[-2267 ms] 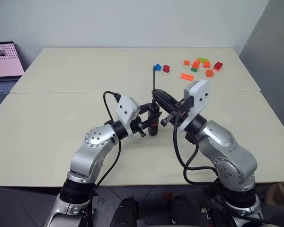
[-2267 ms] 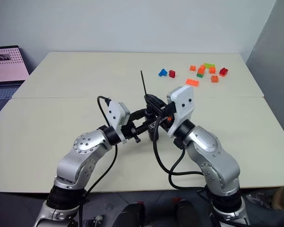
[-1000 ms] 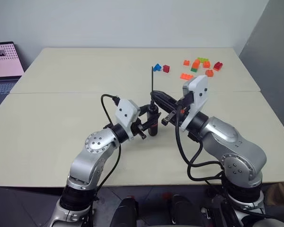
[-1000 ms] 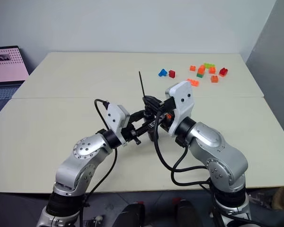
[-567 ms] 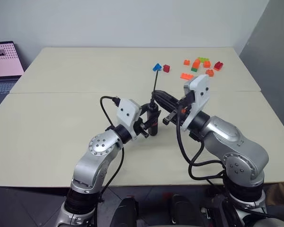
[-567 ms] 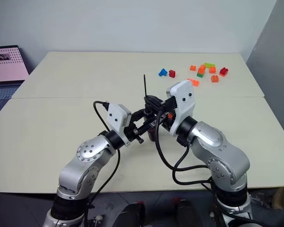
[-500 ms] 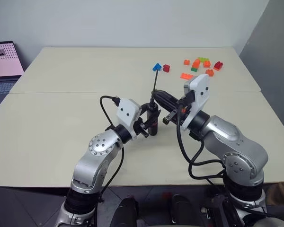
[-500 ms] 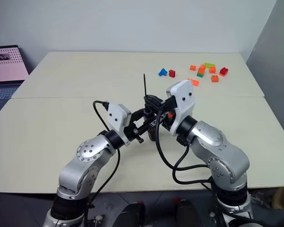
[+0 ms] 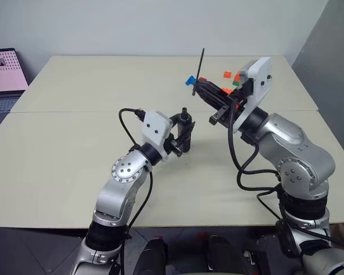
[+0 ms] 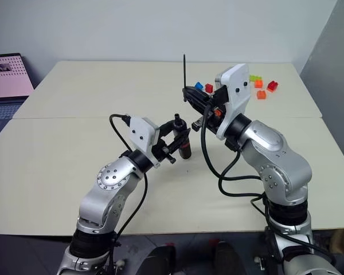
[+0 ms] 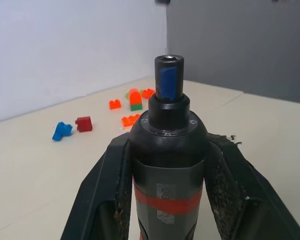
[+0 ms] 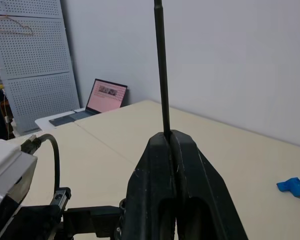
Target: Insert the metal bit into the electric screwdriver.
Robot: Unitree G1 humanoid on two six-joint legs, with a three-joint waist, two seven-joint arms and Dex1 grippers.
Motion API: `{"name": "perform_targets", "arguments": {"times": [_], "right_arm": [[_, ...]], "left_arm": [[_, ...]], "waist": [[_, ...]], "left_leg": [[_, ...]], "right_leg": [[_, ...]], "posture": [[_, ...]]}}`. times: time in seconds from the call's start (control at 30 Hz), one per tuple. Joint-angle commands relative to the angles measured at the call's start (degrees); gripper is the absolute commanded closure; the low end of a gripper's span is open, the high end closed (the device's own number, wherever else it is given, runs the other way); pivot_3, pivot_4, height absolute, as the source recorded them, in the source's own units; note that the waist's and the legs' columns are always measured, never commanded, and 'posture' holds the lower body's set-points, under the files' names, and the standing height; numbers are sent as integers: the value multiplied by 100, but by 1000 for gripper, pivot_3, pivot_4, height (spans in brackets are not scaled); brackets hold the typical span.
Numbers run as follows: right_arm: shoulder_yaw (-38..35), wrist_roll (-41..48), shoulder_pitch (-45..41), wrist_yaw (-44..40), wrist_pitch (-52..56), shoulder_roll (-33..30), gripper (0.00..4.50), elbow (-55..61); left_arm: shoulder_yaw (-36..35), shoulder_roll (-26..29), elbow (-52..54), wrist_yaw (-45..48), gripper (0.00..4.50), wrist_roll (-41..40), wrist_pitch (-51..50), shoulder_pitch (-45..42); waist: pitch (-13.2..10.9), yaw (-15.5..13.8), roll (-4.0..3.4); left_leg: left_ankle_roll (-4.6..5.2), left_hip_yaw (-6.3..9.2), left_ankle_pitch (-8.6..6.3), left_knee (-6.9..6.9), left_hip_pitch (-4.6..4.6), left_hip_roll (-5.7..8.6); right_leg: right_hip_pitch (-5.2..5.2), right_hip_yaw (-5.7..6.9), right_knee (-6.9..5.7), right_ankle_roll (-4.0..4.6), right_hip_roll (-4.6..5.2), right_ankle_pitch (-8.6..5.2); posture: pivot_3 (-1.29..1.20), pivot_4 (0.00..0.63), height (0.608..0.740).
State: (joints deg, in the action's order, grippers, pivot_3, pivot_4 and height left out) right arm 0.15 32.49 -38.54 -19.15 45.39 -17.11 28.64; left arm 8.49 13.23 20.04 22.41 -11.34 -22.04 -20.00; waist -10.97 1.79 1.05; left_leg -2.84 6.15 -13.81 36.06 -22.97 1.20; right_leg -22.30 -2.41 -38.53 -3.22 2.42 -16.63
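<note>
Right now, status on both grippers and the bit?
Left gripper shut on electric screwdriver, upright. Right gripper shut on metal bit, held above and apart. Bit not inserted. Nothing between them.

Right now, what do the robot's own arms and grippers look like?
Both arms are rounded silver-grey metal segments with black joints. Each wrist carries a white boxy camera housing, and a black cable loops loosely from it along the arm. The left gripper and right gripper each have two black fingers with rough-textured inner pads.

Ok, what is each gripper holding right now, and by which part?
Left gripper clamps the electric screwdriver around its body, near the red band. Right gripper pinches the metal bit at its lower end.
</note>
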Motion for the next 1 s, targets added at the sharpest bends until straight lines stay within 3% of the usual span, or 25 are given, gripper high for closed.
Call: {"name": "perform_targets", "arguments": {"times": [0.03, 1.0], "right_arm": [[-95, 150, -247, -110, 84, -101, 4500, 41], [257, 398, -17, 264, 641, 268, 4500, 381]], "left_arm": [[-59, -77, -50, 7, 2847, 3, 195, -257], [-138, 144, 34, 53, 2847, 66, 155, 143]], "waist": [[0, -3, 0], [0, 4, 0]], "left_leg": [[0, 0, 0, 0, -1, 2], [0, 4, 0, 2, 5, 4]], "right_leg": [[0, 0, -1, 0, 2, 0], [1, 3, -10, 0, 8, 0]], "posture": [[0, 150, 740], [0, 150, 740]]}}
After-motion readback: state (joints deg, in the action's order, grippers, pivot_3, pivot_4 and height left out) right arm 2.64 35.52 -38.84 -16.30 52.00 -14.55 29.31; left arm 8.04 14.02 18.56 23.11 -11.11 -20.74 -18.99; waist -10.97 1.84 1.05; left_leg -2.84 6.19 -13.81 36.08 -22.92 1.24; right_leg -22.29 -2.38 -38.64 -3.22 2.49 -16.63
